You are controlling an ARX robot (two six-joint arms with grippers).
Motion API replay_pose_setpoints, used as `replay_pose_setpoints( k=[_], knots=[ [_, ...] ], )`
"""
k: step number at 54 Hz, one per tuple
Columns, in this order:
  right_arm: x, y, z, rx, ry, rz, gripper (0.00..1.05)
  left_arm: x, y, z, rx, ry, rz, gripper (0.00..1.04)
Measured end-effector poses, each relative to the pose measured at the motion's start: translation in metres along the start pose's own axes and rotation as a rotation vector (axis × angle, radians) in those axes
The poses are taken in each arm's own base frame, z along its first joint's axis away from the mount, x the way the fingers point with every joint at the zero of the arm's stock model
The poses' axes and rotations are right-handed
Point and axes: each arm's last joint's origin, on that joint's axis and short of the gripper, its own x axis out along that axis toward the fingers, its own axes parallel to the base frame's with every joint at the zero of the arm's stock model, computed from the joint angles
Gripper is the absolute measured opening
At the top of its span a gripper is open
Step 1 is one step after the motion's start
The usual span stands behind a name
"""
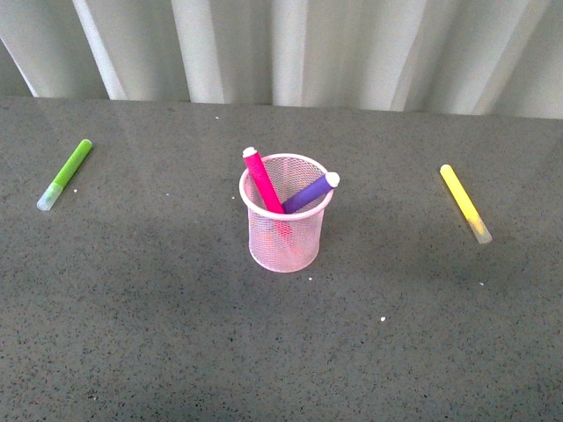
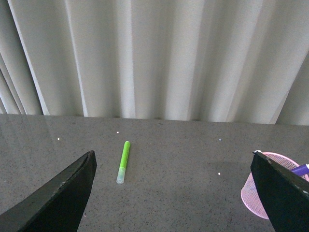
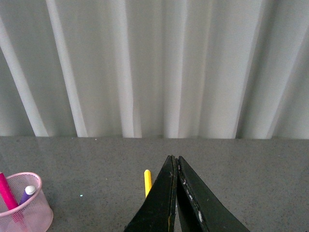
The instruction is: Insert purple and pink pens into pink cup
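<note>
The pink cup (image 1: 287, 214) stands upright mid-table in the front view. Inside it lean the pink pen (image 1: 262, 180) and the purple pen (image 1: 310, 192), white tips up over the rim. Neither arm shows in the front view. In the left wrist view my left gripper (image 2: 174, 166) is open, with nothing between its wide-apart fingers; the cup (image 2: 257, 193) sits beside one finger. In the right wrist view my right gripper (image 3: 175, 159) is shut on nothing, well clear of the cup (image 3: 26, 203) holding the pink pen (image 3: 7, 191) and purple pen (image 3: 27, 193).
A lime-green marker (image 1: 65, 174) lies far left on the grey table (image 1: 158, 334), also visible as the green marker (image 2: 123, 161) in the left wrist view. A yellow marker (image 1: 465, 203) lies at right; the yellow marker (image 3: 147, 182) is partly hidden behind the right fingers. White curtain at the back.
</note>
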Motion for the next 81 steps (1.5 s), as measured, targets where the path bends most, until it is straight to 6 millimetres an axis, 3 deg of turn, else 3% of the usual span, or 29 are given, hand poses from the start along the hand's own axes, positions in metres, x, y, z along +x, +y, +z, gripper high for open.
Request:
replay_pose_setpoints(
  k=[18,35,40,62,81],
  knots=[
    [-0.015,0.0,-0.003,0.0,0.009,0.0,0.03,0.0,0.0,0.0,0.0,0.0,0.0,0.98],
    [-0.016,0.0,-0.003,0.0,0.006,0.0,0.03,0.0,0.0,0.0,0.0,0.0,0.0,0.98],
    [-0.016,0.0,-0.003,0.0,0.006,0.0,0.17,0.0,0.0,0.0,0.0,0.0,0.0,0.98],
    [-0.016,0.0,-0.003,0.001,0.006,0.0,0.99,0.0,0.0,0.0,0.0,0.0,0.0,0.98],
    [-0.016,0.0,-0.003,0.001,0.006,0.0,0.98,0.0,0.0,0.0,0.0,0.0,0.0,0.98]
  ],
)
